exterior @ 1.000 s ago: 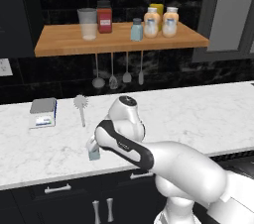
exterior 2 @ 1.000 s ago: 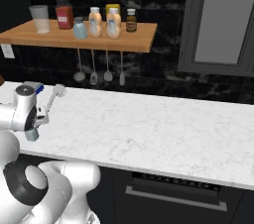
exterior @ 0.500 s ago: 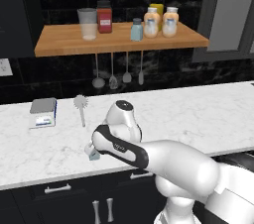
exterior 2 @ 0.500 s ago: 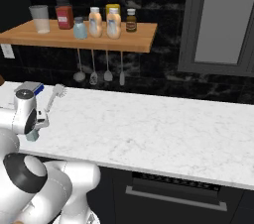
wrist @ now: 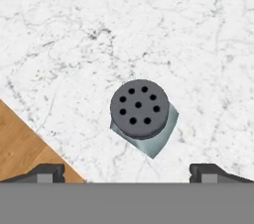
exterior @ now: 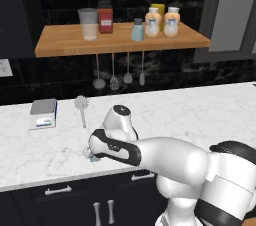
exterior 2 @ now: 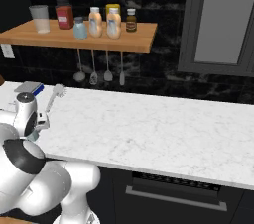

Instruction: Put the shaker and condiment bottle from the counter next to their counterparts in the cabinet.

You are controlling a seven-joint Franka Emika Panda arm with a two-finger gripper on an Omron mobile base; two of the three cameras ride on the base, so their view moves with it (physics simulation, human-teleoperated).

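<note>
Our gripper (wrist: 127,171) hangs with its jaws spread wide, holding nothing, right above the shaker (wrist: 140,115). We look straight down on its dark perforated cap. The shaker stands upright on the white marble table (exterior: 200,115), near the front edge. Farther back lie a brush (exterior: 81,107) and a small scale (exterior: 43,113). Above, the wooden shelf (exterior: 65,45) carries the pale blue shaker (exterior: 137,30) beside two orange-tan bottles (exterior: 161,22).

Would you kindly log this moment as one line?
phase: reach | gripper: open, above shaker | shaker: upright on counter, ungrasped
</note>
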